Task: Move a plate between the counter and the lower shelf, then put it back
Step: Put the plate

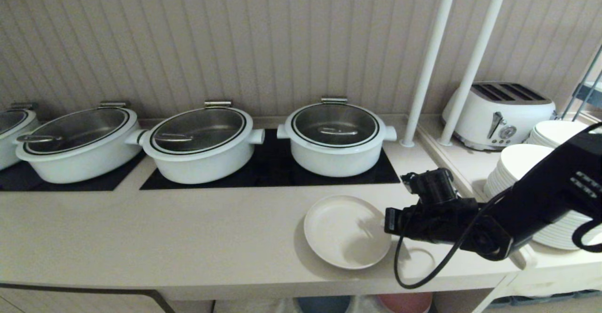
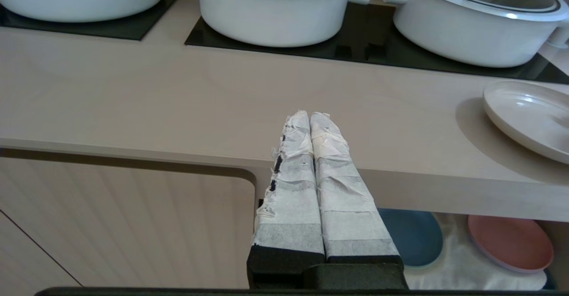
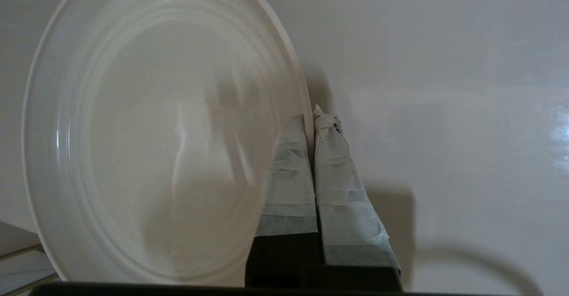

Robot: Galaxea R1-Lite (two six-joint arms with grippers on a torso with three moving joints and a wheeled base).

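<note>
Plate: the plate [image 1: 347, 231] is held just above the counter [image 1: 141, 238], near its front edge.
Right gripper: the right gripper [image 3: 314, 120] is pinching the plate's rim, fingers clamped together.
Left gripper: the left gripper [image 2: 310, 120] is sitting closed, empty, above the counter edge.
Advice: you're gripping thin — be lowering slowly, level.

Right hand [image 3: 313, 122] clamped shut; left hand [image 2: 310, 120] closed.

The left hand [image 2: 311, 118], its two taped fingers pressed together, hangs before the front edge of the surface [image 2: 178, 105]. The plate [image 2: 529, 118] is held just above the surface, near white pots [image 2: 275, 16]. Below it, a blue plate [image 2: 415, 238] and a pink plate [image 2: 511, 242] rest on the lower shelf [image 2: 462, 269].
</note>
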